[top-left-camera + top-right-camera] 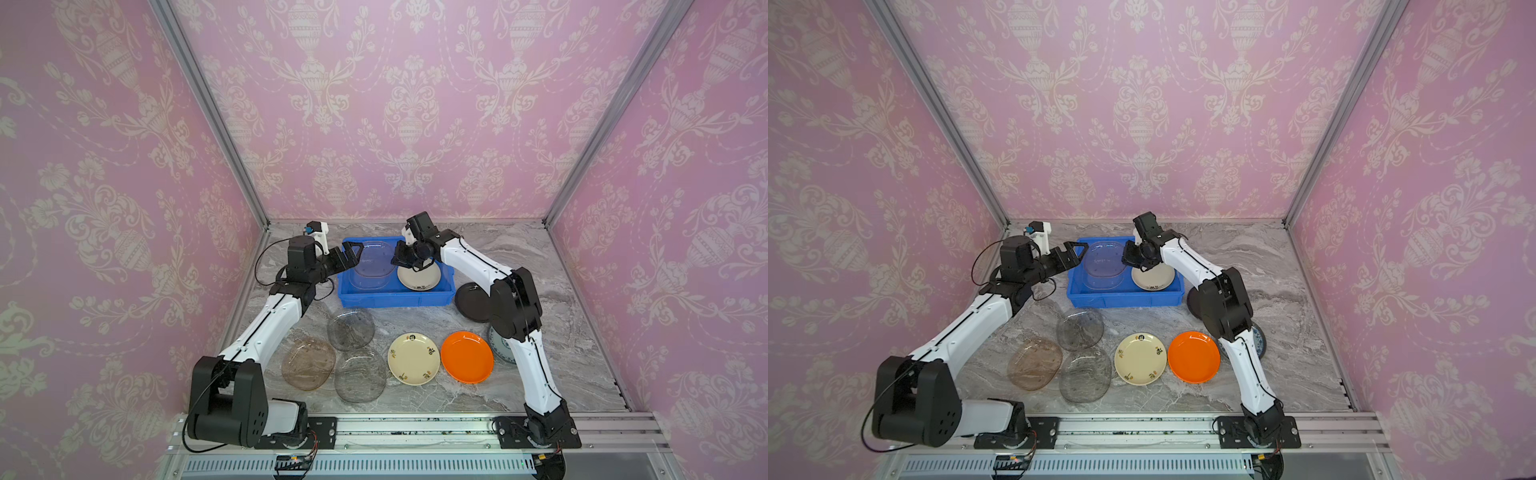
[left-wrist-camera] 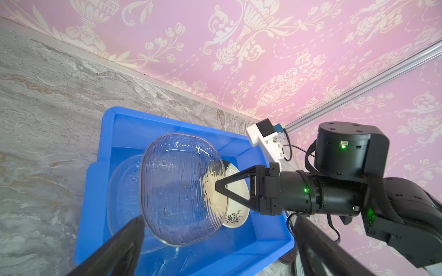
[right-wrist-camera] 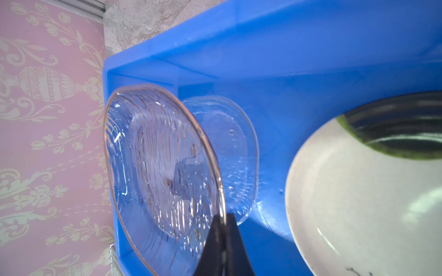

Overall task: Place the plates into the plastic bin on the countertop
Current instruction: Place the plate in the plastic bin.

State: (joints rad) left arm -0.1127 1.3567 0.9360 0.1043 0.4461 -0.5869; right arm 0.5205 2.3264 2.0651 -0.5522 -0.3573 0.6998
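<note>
Clear ribbed plate (image 2: pixel 179 188) hangs tilted over the left half of the blue bin (image 1: pixel 395 300) — R gripper (image 3: pixel 223 223) clenched on its rim. Under it a 2nd clear plate (image 3: pixel 239 153) lies flat; cream plate (image 1: pixel 417 279) in the right half. L gripper (image 1: pixel 353 254) spread wide, empty, at the bin's left wall. Bin sits far-centre on the countertop (image 1: pixel 540 266) — orange plate (image 1: pixel 466 356) & black plate (image 1: pixel 471 303) nearer.

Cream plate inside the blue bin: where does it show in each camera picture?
Top view: cream plate, right half of blue bin.
Top view: same spot.
Left wrist: partly hidden behind the held clear plate.
Right wrist: close up, beside that clear plate.
Shared landmark: the blue bin.
</note>
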